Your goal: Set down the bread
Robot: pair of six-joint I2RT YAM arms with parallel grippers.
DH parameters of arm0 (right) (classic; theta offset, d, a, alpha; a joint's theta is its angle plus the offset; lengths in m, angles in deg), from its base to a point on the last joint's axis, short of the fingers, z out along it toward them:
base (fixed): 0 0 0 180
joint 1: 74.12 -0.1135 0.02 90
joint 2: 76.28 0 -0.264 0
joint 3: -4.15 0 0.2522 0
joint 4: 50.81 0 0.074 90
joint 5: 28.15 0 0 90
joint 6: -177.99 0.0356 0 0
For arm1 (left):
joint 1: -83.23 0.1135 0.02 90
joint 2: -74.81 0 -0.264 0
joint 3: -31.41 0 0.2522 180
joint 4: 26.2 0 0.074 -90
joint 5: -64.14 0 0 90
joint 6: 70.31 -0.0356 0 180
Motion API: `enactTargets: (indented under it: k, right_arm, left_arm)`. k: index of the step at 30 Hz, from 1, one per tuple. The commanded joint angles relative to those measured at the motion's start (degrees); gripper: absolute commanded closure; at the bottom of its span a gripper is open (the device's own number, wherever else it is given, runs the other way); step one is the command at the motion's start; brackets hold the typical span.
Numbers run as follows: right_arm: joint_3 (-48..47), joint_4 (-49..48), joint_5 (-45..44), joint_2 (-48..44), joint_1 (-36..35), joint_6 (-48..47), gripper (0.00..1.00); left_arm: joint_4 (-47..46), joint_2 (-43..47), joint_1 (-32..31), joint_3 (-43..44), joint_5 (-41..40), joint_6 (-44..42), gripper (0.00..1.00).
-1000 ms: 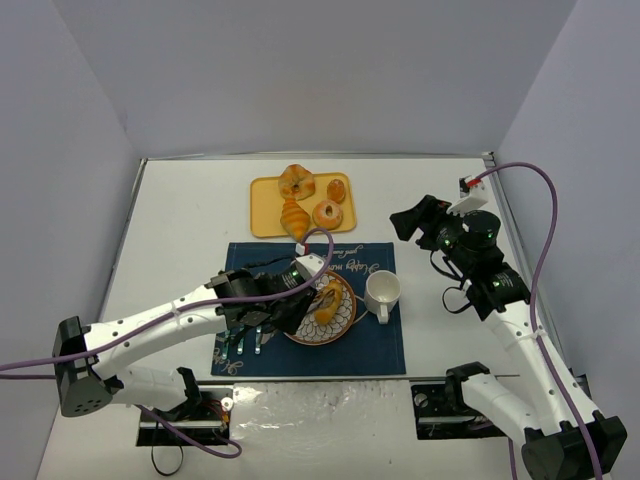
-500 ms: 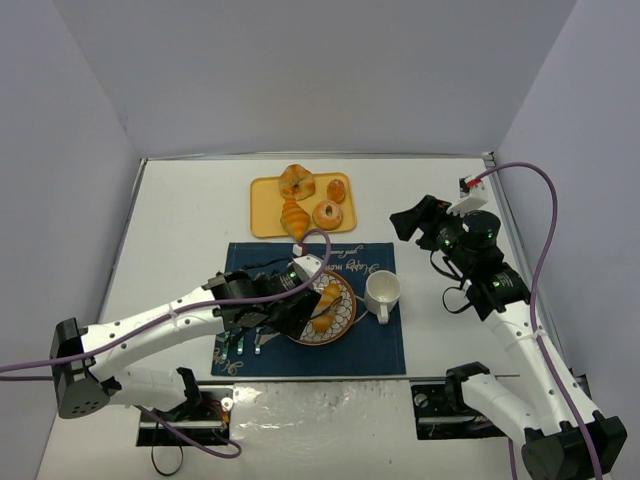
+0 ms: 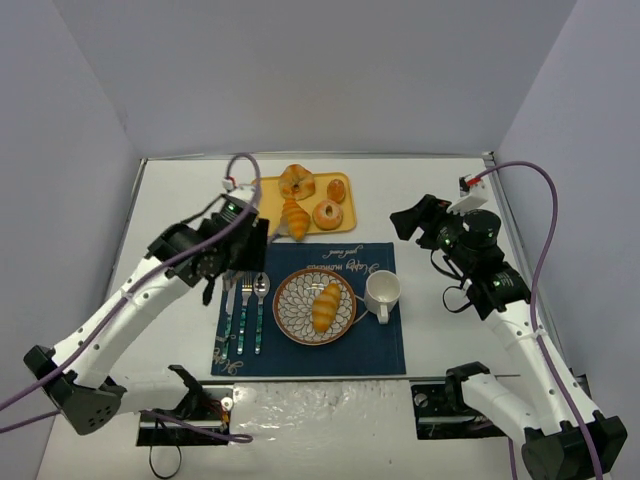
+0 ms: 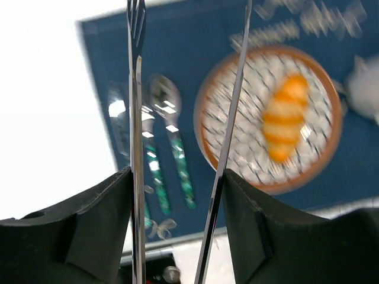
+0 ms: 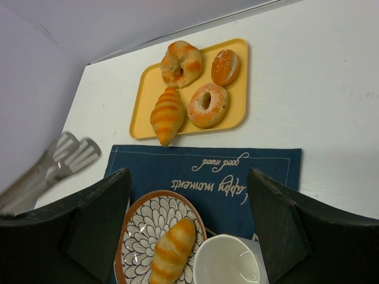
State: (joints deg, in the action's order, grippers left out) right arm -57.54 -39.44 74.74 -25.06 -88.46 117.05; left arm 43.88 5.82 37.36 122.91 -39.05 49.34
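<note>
– Where is the bread?
– On the patterned plate, lying flat and slanted; free of any grip.
– Its look?
– Small, oblong, golden-yellow; darker crosswise ridges, rounded ends; roughly half the plate's width long.

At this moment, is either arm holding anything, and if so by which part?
The left gripper's fingers hold a pair of metal tongs. The bread lies on the plate, and the left gripper is above the cutlery. The right gripper's fingers are apart and empty.
</note>
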Motion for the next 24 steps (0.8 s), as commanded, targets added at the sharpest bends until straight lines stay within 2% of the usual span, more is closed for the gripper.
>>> enactTargets:
  k: [1, 2, 5, 10, 12, 18, 23, 24]
  right_arm:
    - [-2.53, -2.44, 1.08, 0.63, -0.42, -1.11, 0.0]
    - [-2.61, -2.53, 1.26, 0.72, -0.33, -1.02, 0.0]
    - [-2.61, -3.41, 2.41, 0.98, -0.33, -0.5, 0.0]
    - [-3.06, -3.67, 3.37, 1.34, -0.33, -0.23, 0.0]
    - [-3.32, -3.76, 3.55, 1.25, -0.33, -0.49, 0.0]
    - [-3.32, -3.76, 4.25, 1.07, -0.33, -0.32, 0.0]
    - [-2.35, -3.67, 4.43, 0.9, -0.33, -0.58, 0.0]
    - [-2.18, -3.67, 4.34, 0.81, -0.33, -0.84, 0.0]
  left_arm:
    - [-0.76, -0.7, 11.55, 5.84, -0.7, -5.9, 0.44]
    - [-1.64, -2.71, 17.59, 6.81, -0.44, -6.53, 0.44]
    - [-7.34, -8.76, 27.8, 9.54, 2.55, -7.15, 0.44]
    - [-13.06, -20.37, 38.73, 13.05, 4.66, -5.13, 0.44]
    - [-16.66, -27.83, 42.24, 14.81, 7.91, -3.73, 0.44]
    - [-19.92, -42.09, 48.06, 20.44, 9.24, -3.02, 0.41]
    - [-20.72, -51.76, 48.42, 22.81, 10.55, -3.11, 0.37]
    - [-20.81, -52.47, 48.5, 22.81, 10.47, -3.11, 0.33]
